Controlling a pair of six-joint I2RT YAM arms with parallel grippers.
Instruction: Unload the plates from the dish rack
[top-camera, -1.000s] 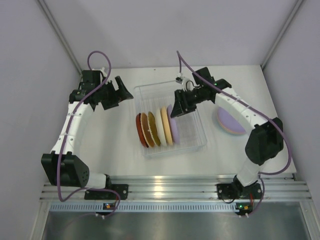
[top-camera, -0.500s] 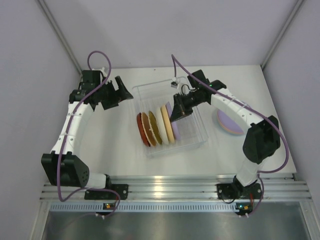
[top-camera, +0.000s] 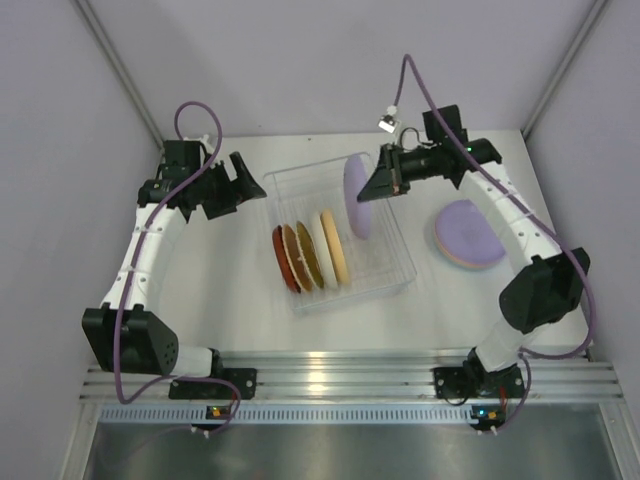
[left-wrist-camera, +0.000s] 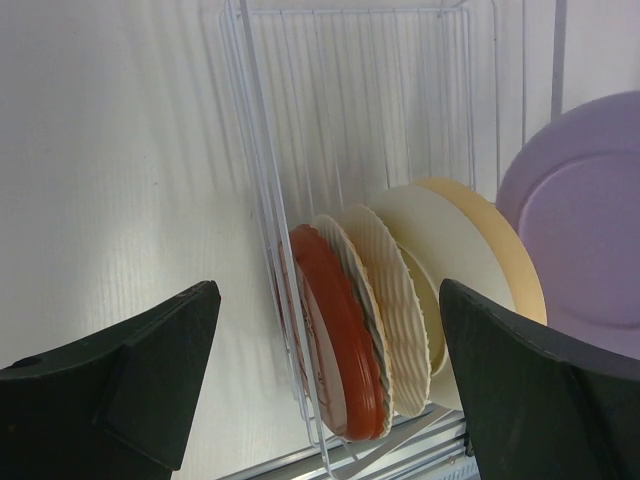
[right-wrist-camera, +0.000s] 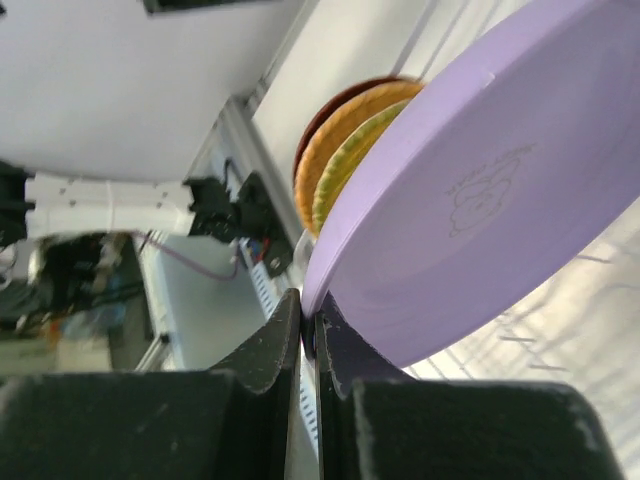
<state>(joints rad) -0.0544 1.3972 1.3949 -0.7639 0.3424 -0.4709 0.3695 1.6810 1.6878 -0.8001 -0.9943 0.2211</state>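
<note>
The right end effector (top-camera: 368, 190) is clamped on the rim of the lavender plate (top-camera: 358, 195); in the right wrist view its fingers (right-wrist-camera: 270, 350) press together on the plate's edge. One second earlier this end effector was down inside the dish rack (top-camera: 385, 258) with its jaws apart at the right end of the plate row. It has since closed and risen. The lavender plate now hangs on edge above the far right part of the rack, clear of the slots.

The remaining plates (top-camera: 310, 255) stand on edge in the near left part of the rack, red at the left end and pale orange at the right.

On the table (top-camera: 230, 290), right of the rack, lies the unloaded stack (top-camera: 465, 232), topped by another lavender plate.

The left end effector (top-camera: 250, 180) hovers by the rack's far left corner, jaws apart and holding nothing.

Assessment: extraction is complete for this plate. Transfer to the stack and release remain, and the plates in the rack are still to be unloaded.
</note>
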